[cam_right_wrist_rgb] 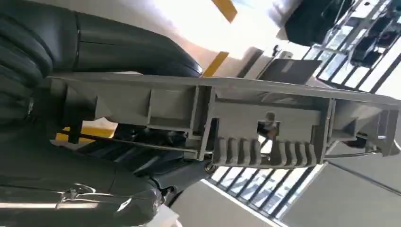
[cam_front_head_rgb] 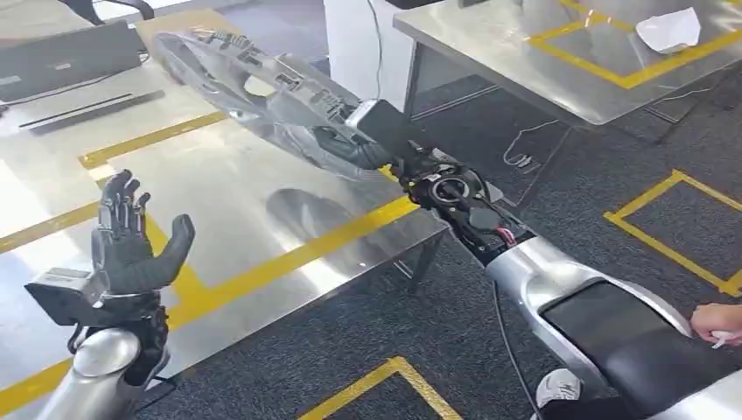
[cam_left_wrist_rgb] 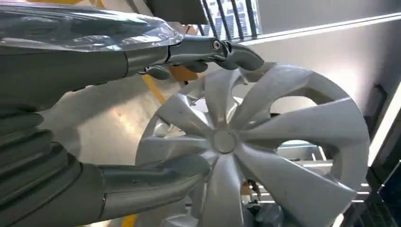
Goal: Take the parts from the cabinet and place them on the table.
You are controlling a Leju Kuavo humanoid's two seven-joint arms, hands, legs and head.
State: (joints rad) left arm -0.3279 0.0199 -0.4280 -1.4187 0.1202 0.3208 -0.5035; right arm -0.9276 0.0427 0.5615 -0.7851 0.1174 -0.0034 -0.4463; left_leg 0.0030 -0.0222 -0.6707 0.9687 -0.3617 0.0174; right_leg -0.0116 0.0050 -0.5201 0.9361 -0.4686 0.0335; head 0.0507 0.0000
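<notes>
A silver wheel cover (cam_front_head_rgb: pixel 254 96) hangs tilted above the steel table (cam_front_head_rgb: pixel 236 201), gripped at its near rim by my right hand (cam_front_head_rgb: pixel 354 144). The right wrist view looks along the cover's ribbed back rim (cam_right_wrist_rgb: pixel 222 120), with my dark fingers (cam_right_wrist_rgb: pixel 118 47) clamped over it. My left hand (cam_front_head_rgb: pixel 131 241) is raised over the table's near left part, palm sideways, fingers spread, holding nothing. From the left wrist view the cover's spoked face (cam_left_wrist_rgb: pixel 255 146) appears beyond my open fingers (cam_left_wrist_rgb: pixel 213 49).
Yellow tape lines (cam_front_head_rgb: pixel 289 254) cross the table top. A second steel table (cam_front_head_rgb: pixel 560 61) with a white bag (cam_front_head_rgb: pixel 669 31) stands at the far right. Dark carpet with yellow floor marks (cam_front_head_rgb: pixel 674 236) lies between. A person's hand (cam_front_head_rgb: pixel 717 324) is near my right arm.
</notes>
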